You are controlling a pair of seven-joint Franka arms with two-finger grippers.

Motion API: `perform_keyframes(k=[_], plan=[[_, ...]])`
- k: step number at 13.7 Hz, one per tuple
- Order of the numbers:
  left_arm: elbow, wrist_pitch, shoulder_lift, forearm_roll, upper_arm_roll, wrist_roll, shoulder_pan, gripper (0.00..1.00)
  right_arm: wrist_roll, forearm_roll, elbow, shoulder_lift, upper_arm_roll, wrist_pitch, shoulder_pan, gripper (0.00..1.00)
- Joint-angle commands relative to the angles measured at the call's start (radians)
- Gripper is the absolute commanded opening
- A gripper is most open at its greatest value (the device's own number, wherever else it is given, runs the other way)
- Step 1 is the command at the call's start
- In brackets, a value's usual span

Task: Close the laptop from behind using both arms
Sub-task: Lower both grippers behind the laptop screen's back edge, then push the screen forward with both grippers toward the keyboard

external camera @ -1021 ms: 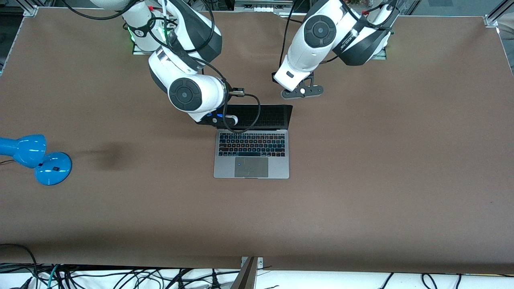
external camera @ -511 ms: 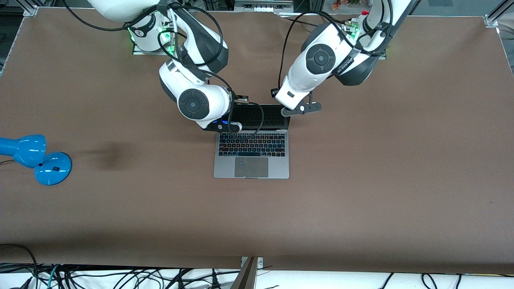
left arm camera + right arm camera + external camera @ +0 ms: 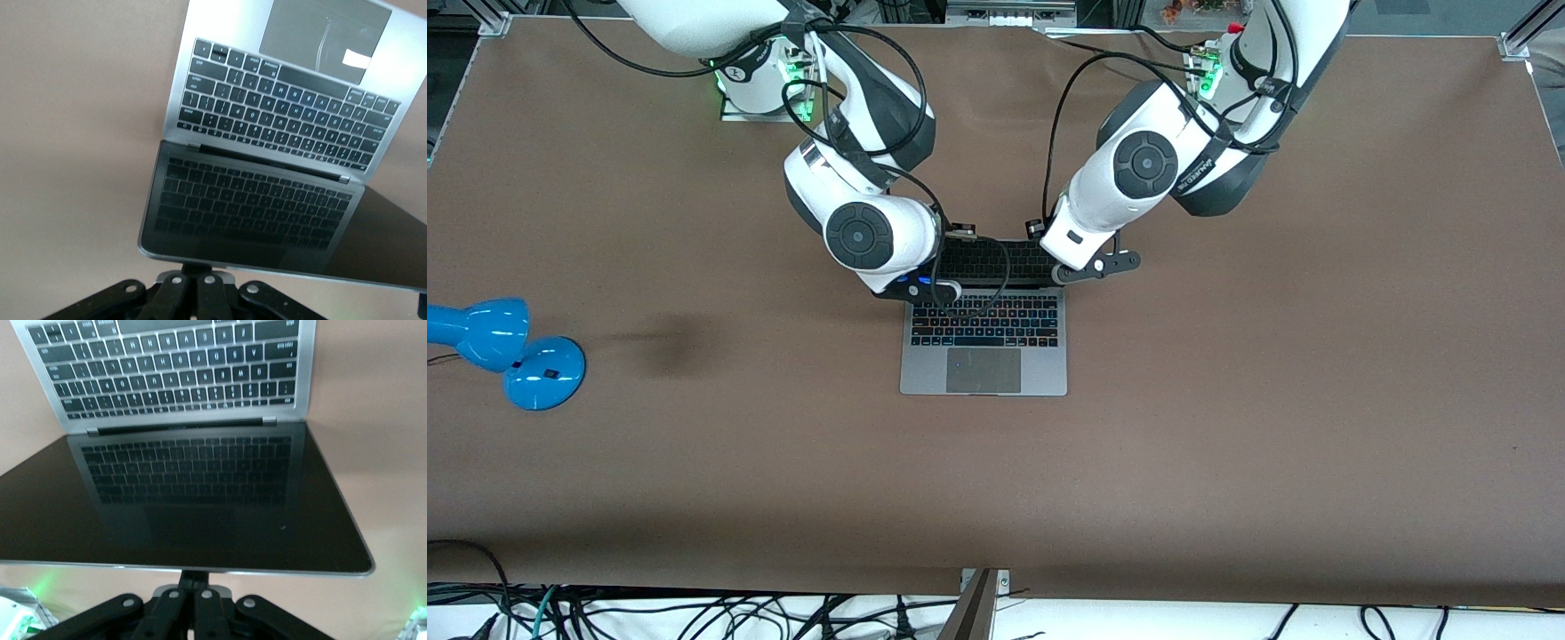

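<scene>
The silver-grey laptop (image 3: 983,370) sits open in the middle of the table, its dark screen tipped partway down over the black keyboard. My right gripper (image 3: 919,289) is shut, at the lid's corner toward the right arm's end. My left gripper (image 3: 1089,267) is shut too, at the lid's other corner. In the left wrist view the shut left gripper (image 3: 198,268) meets the top edge of the laptop (image 3: 280,107) lid. In the right wrist view the shut right gripper (image 3: 200,575) touches the laptop (image 3: 173,380) lid's top edge the same way. Neither gripper holds anything.
A blue desk lamp (image 3: 507,347) lies on the brown table (image 3: 1272,400) toward the right arm's end. A black cable hangs from the right arm over the laptop's screen, and more cables lie along the table's front edge (image 3: 694,613).
Both arms have come down toward the laptop. The left gripper has moved down onto the lid's top edge. The screen has tipped further down over the keyboard.
</scene>
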Motion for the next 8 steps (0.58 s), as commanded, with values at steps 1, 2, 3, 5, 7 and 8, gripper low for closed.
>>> perform_keyframes(k=[1,2,3,5,7,8], plan=[[0.059,-0.009,0.043,0.044,0.003,-0.002,-0.002,0.0,0.003,-0.02,-0.007,-0.004,-0.003,0.037,0.003,0.0],[0.059,-0.009,0.047,0.045,0.003,-0.002,-0.002,0.0,0.003,-0.022,-0.007,-0.004,-0.005,0.041,0.003,0.0],[0.062,-0.009,0.055,0.057,0.003,-0.002,-0.002,0.0,0.003,-0.03,-0.007,-0.002,-0.005,0.045,0.003,0.0],[0.082,-0.009,0.075,0.067,0.004,-0.004,-0.002,0.0,0.003,-0.065,-0.007,0.002,-0.005,0.07,0.003,0.0],[0.101,-0.009,0.089,0.067,0.017,-0.004,-0.002,0.0,0.001,-0.07,-0.007,0.008,-0.005,0.097,0.002,0.0],[0.104,-0.009,0.095,0.08,0.017,-0.004,-0.003,0.0,0.001,-0.071,-0.005,0.008,-0.006,0.097,0.002,0.0]])
